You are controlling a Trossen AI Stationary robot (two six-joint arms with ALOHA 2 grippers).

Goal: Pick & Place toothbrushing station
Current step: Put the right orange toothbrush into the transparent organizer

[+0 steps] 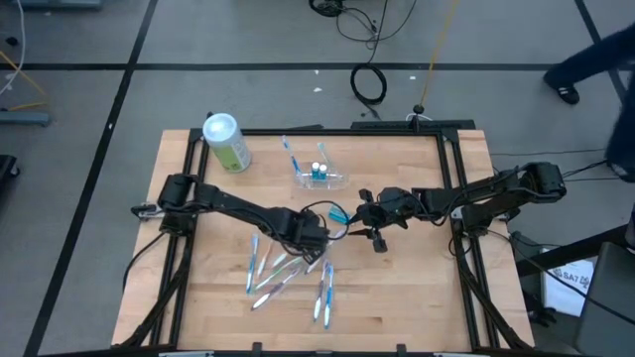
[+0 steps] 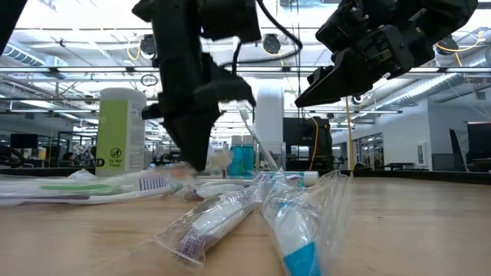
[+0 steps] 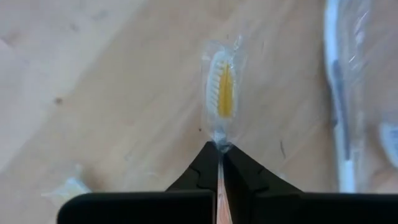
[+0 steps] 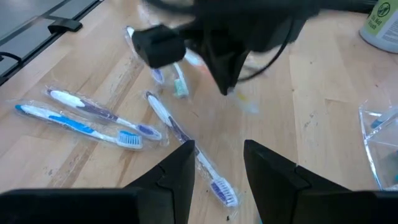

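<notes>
The clear toothbrush holder point(image 1: 319, 178) stands at the table's far middle with a blue item and a toothbrush in it; it also shows in the right wrist view point(image 4: 380, 144). My left gripper point(image 1: 316, 241) points down near the table's middle, shut on a plastic-wrapped toothbrush with yellow bristles point(image 3: 222, 93). My right gripper point(image 1: 364, 210) hovers open and empty just to the right of it, above the table point(image 4: 217, 163). Several wrapped toothbrushes point(image 1: 288, 273) lie flat on the table near the left gripper. My left gripper pinches the wrapped toothbrush between its two fingers at the neck just below the head point(image 3: 219, 147), wrapper and brush together. The fingers come from above, pointing down. The bristle head sticks out beyond the fingertips; whether it is clear of the table I cannot tell.
A green-and-white canister point(image 1: 226, 142) with a white lid stands at the far left, also in the low view point(image 2: 121, 130). Loose wrapped toothbrushes point(image 4: 93, 118) are scattered on the near half. Bare wood lies to the right point(image 1: 427, 288).
</notes>
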